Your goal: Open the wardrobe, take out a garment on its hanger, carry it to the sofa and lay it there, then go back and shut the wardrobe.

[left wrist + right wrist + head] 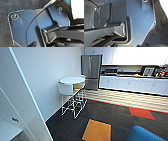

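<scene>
A rounded corner of the bright blue sofa (145, 135) shows at the lower right of the head view, on dark carpet. A tall white panel (17, 97) with a small dark fitting runs down the left edge; I cannot tell whether it belongs to the wardrobe. In the left wrist view a bright white patch (77, 10) sits beside a sliver of teal (68, 1), and a similar white patch (164, 7) shows in the right wrist view. I cannot tell what these patches are. Dark carpet lies under both arms.
A round white table (72, 80) with white and yellow stools (67, 89) stands against the left wall. Behind it are a steel fridge (91, 70) and a kitchen counter (135, 83). Orange (97, 130) and red (141, 113) carpet tiles mark the open floor ahead.
</scene>
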